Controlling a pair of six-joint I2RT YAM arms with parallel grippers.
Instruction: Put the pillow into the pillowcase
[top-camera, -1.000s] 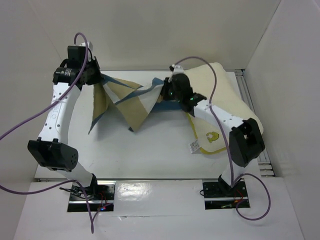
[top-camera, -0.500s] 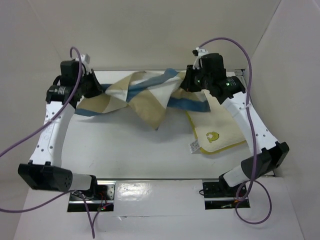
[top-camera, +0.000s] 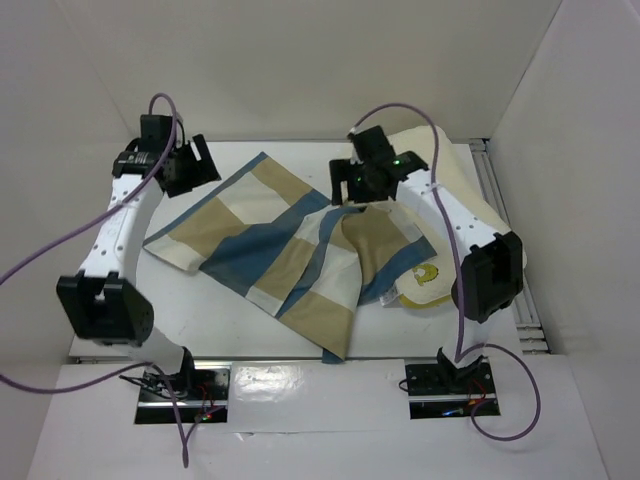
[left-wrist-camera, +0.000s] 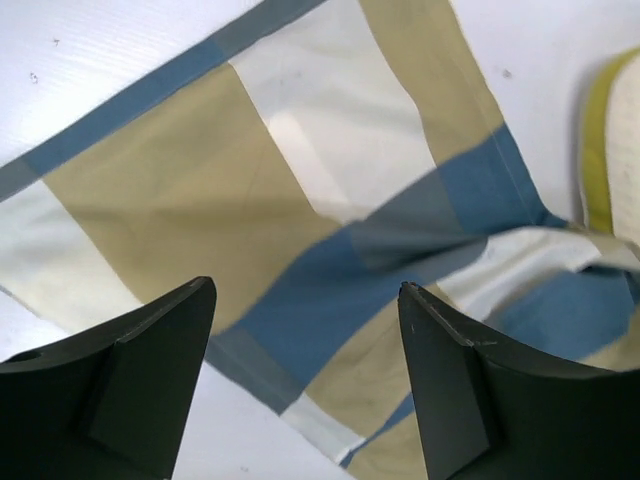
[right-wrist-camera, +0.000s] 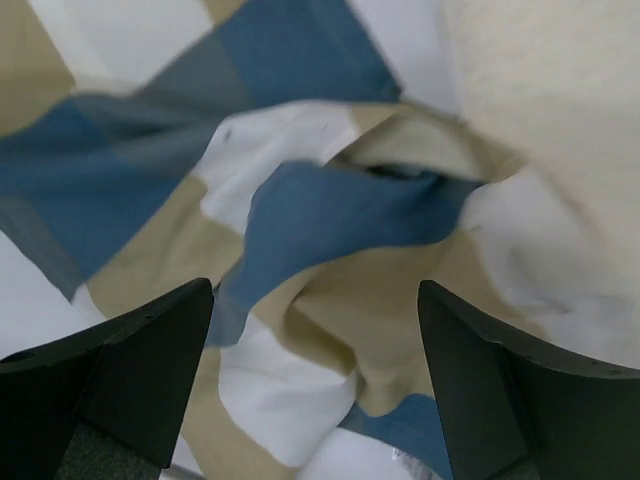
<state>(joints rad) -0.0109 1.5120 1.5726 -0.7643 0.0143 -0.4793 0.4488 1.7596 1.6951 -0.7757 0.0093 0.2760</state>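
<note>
top external view: left gripper (top-camera: 197, 163) hangs over the far left of the table (top-camera: 230, 320), fingers spread, nothing between them. the pillowcase (top-camera: 290, 250) lies flat and spread out just off the gripper's tips, running from there toward the right arm and the near edge. right gripper (top-camera: 360, 182) is also spread and gripping nothing; it sits above the bunched right part of the pillowcase. the pillow (top-camera: 462, 165) lies beyond and to the outer side of the right gripper, partly under that arm. its near corner with the yellow emblem (top-camera: 427, 272) peeks out from under the checked cloth. left wrist view: left gripper (left-wrist-camera: 305, 290) is wide apart, both fingers clear of the fabric. the pillowcase (left-wrist-camera: 300, 200) fills the space ahead of and below the tips, with bare table (left-wrist-camera: 100, 60) past it on the left. an edge of the pillow (left-wrist-camera: 625, 150) with its olive piping sits far right of the fingers. right wrist view: right gripper (right-wrist-camera: 315, 290) is wide apart and empty. the rumpled pillowcase (right-wrist-camera: 330, 210) lies folded directly ahead of the tips, and the pillow (right-wrist-camera: 560, 90) lies ahead to the right, with the cloth lapping onto it.
</note>
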